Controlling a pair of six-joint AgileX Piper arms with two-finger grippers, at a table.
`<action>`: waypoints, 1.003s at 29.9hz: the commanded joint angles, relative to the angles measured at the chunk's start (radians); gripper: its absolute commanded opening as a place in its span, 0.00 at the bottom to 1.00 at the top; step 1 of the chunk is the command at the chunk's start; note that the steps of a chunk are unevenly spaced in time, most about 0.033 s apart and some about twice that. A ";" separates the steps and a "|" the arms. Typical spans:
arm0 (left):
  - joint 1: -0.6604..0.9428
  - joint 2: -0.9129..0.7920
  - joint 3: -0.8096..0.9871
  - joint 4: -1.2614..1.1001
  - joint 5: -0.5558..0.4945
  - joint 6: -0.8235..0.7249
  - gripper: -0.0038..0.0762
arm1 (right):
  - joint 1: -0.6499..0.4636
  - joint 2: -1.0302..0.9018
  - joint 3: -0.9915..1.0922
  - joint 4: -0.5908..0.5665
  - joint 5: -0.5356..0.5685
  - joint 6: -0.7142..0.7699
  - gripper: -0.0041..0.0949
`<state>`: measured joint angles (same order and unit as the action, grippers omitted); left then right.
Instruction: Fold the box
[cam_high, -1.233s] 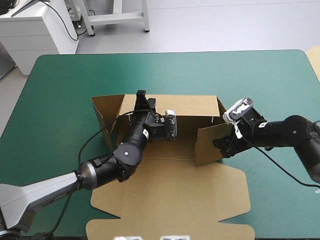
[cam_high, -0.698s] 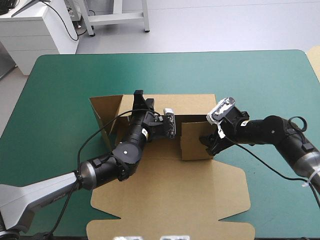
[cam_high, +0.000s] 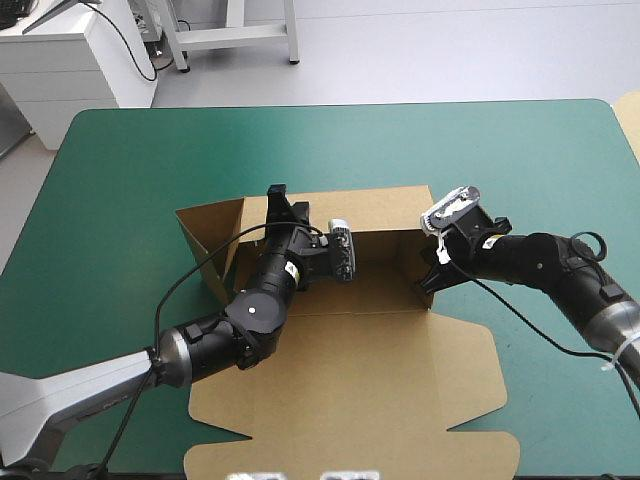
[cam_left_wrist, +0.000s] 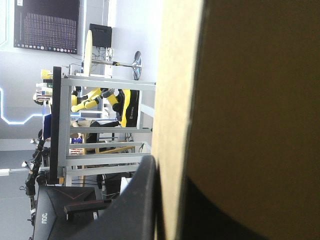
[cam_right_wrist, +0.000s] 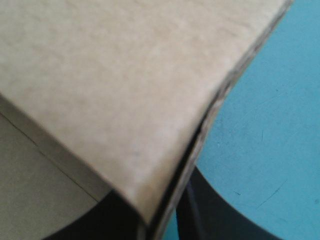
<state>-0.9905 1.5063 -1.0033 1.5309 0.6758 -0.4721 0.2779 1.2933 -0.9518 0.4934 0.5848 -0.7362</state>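
- Overall, one brown box (cam_high: 350, 390) lies near the middle of the table (cam_high: 120, 180) on the teal-green cover, partly raised into an open tray
- Orientation: the tray's long axis runs left to right, parallel with the table's far edge; its open side faces the near edge, and the single lid (cam_high: 340, 430) lies flat, pointing toward the near edge
- Walls, counted: one far wall (cam_high: 385, 208) standing upright, one right end wall (cam_high: 418, 250) standing upright, one left end flap (cam_high: 205, 240) leaning outward over the cover
- Grippers, counted: two, one on each arm, both at the box
- Left gripper (cam_high: 277, 198): the arm crosses the tray from the near left, and the box's far wall lies directly ahead of it; it pinches the near edge of the box's top panel toward the left end. Its wrist view shows the board's edge standing between the black fingers (cam_left_wrist: 142, 200), which are all but closed on the sheet
- Right gripper (cam_high: 430, 278): the arm comes in from the right, with the tray on its left; it pinches the right end wall. Its wrist view shows the board's edge passing down between its fingers (cam_right_wrist: 220, 217), with the cover just beside them
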 joint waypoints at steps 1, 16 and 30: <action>-0.018 -0.028 -0.018 -0.023 -0.056 -0.024 0.04 | 0.008 -0.024 -0.026 0.061 0.009 -0.040 0.02; -0.057 -0.038 -0.019 -0.023 -0.040 -0.035 0.79 | 0.008 -0.024 -0.026 -0.016 -0.099 0.127 0.02; -0.488 -0.153 -0.048 -0.025 0.238 -0.025 0.78 | -0.021 -0.019 -0.042 -0.281 -0.183 0.427 0.02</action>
<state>-1.4087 1.4031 -1.0041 1.4659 0.8238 -0.4876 0.2794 1.3016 -0.9497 0.2492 0.4845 -0.3494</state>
